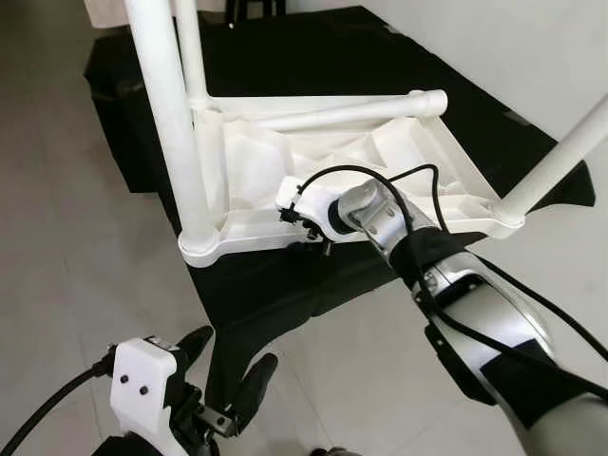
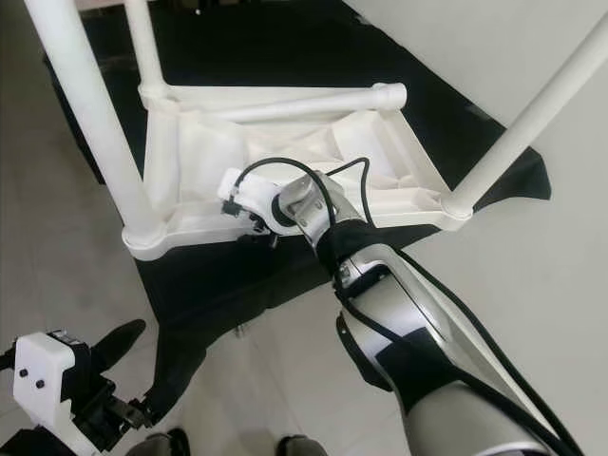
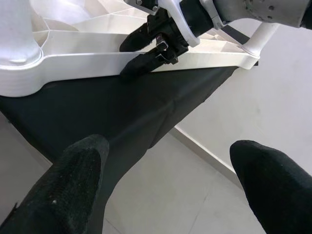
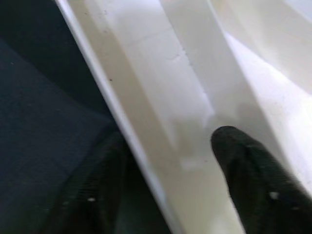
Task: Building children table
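Pale tiled floor (image 1: 66, 237) surrounds a black cloth (image 1: 313, 57) on which a white plastic children's table (image 1: 380, 152) lies upside down, its ribbed underside facing up. Three white legs (image 1: 171, 123) stand up from its corners, and a fourth leg (image 1: 328, 112) lies across the far side of the frame. The right gripper (image 3: 146, 51) is at the table's near edge, one black finger (image 4: 253, 170) inside the rim and the other outside against the cloth, the two open around that edge. The left gripper (image 1: 223, 366) hangs high over the floor just short of the cloth, its fingers (image 3: 63, 190) spread wide and holding nothing.
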